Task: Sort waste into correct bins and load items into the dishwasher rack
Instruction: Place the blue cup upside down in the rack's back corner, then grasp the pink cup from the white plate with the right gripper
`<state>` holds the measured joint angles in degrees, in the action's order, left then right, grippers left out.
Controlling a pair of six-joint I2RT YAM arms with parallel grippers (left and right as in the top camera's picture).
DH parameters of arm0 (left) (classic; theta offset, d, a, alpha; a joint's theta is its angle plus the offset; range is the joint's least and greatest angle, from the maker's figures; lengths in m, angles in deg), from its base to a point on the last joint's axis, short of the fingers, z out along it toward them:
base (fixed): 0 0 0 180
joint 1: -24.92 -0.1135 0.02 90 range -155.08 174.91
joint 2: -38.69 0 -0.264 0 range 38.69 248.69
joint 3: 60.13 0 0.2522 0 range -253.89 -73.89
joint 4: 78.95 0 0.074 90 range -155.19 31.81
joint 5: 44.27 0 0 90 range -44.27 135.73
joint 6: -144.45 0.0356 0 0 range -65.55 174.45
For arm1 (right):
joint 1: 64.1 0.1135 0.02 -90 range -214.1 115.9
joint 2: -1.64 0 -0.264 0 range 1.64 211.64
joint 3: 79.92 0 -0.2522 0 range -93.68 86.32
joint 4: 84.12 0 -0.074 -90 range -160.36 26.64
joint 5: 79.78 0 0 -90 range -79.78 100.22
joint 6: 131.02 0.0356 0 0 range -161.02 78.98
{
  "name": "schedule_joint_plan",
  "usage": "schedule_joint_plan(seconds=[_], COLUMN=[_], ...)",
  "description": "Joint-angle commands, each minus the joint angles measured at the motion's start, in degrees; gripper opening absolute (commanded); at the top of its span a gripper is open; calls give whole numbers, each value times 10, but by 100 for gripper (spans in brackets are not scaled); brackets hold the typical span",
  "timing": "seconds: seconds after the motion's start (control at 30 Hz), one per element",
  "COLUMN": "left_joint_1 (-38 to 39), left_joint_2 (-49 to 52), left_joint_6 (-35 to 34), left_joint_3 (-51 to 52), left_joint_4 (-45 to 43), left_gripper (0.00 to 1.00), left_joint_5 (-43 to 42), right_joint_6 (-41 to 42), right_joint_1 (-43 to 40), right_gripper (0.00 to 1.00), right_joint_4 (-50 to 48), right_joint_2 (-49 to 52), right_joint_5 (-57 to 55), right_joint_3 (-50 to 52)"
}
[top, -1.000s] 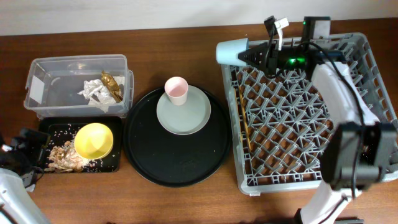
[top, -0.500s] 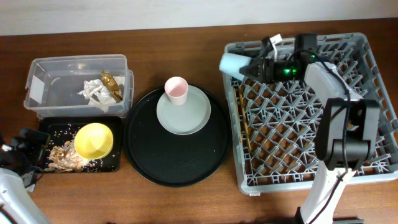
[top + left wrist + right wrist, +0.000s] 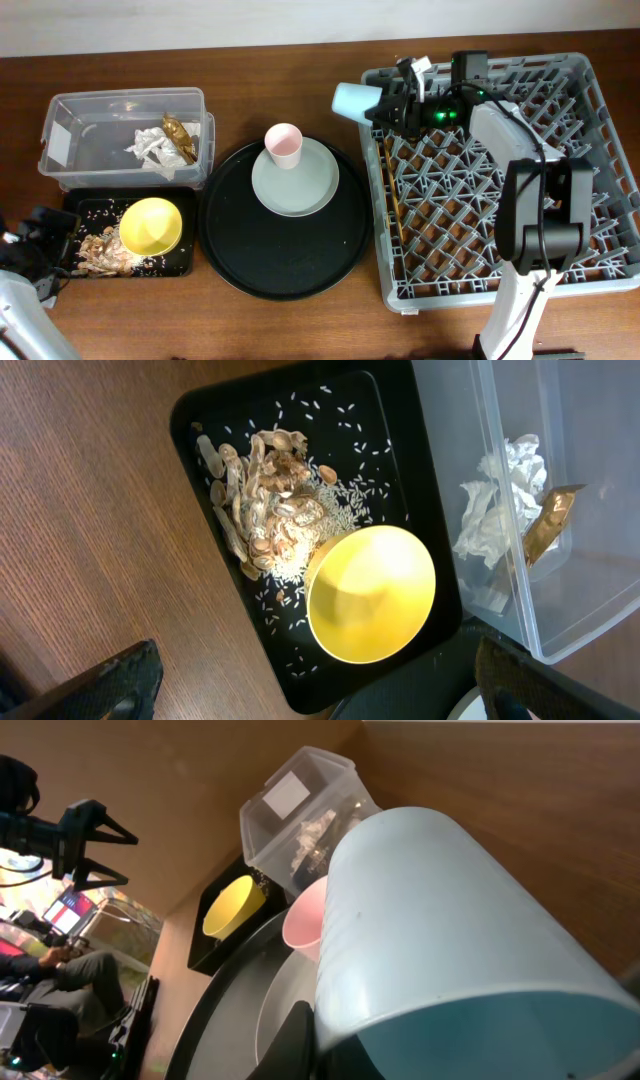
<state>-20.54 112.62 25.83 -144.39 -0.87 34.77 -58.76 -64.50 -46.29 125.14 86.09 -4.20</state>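
Observation:
My right gripper (image 3: 388, 104) is shut on the light-blue cup (image 3: 352, 100), held on its side over the back-left rim of the grey dishwasher rack (image 3: 470, 230); the cup fills the right wrist view (image 3: 450, 910). Chopsticks (image 3: 390, 195) lie in the rack's left side. The pink cup (image 3: 283, 145) stands on the grey-green plate (image 3: 300, 190). The yellow bowl (image 3: 150, 225) sits in the shallow black tray (image 3: 187, 263) beside food scraps and rice (image 3: 97, 250). The napkin (image 3: 150, 150) and the wrapper (image 3: 180, 135) lie in the clear tub (image 3: 90, 130). My left gripper (image 3: 45, 250) is open, left of the black tray.
The plate rests on a large round black tray (image 3: 280, 260) between the bins and the rack. The left wrist view shows the bowl (image 3: 370, 595), the scraps (image 3: 270, 510) and the tub's corner (image 3: 560, 590). The table's front edge is near my left arm.
My right gripper has carried the light-blue cup leftward along the rack's back edge, so the cup now hangs out past the rack's left rim. The left arm has not moved.

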Motion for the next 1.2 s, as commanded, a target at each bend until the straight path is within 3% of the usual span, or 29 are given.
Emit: schedule_joint_plan(seconds=[0.0, 0.13, 0.2, 0.37, 0.47, 0.6, 0.7, 0.77, 0.87, 0.93, 1.03, 1.17], left_joint_1=[-1, -1, -1, -1, -1, -1, -1, -1, -1, -1, -1, -1], left_joint_2=[-2, -2, -2, -2, -2, -2, -2, -2, -2, -2, -2, -2], left_joint_6=[-7, -7, -7, -7, -7, -7, -7, -7, -7, -7, -7, -7], left_joint_3=[-5, -5, -5, -5, -5, -5, -5, -5, -5, -5, -5, -5], left_joint_4=[1, 0, 1, 1, 1, 1, 1, 0, 1, 1, 1, 1], left_gripper=[99, 99, 99, 99, 99, 99, 99, 99, 99, 99, 99, 99], left_joint_5=[-2, -2, -2, -2, -2, -2, -2, -2, -2, -2, -2, -2], right_joint_6=[0, -14, -61, -70, -69, -69, -68, -12, 9, 18, 18, 4], right_joint_1=[-7, -35, -38, -39, -52, -68, -68, -67, -52, 17, 197, 386], right_gripper=[4, 4, 4, 4, 15, 23, 30, 31, 30, 30, 31, 30], right_joint_4=[11, 93, 135, 157, 195, 214, 240, 242, 266, 285, 280, 184], right_joint_2=[6, 6, 6, 6, 1, -51, -121, -174, -228, -264, -267, -232], right_joint_5=[-75, -155, -166, -167, -200, -207, -291, -382, -397, -456, -595, -723], right_joint_3=[0, 0, 0, 0, -5, -7, -13, -13, -13, -13, -13, -13])
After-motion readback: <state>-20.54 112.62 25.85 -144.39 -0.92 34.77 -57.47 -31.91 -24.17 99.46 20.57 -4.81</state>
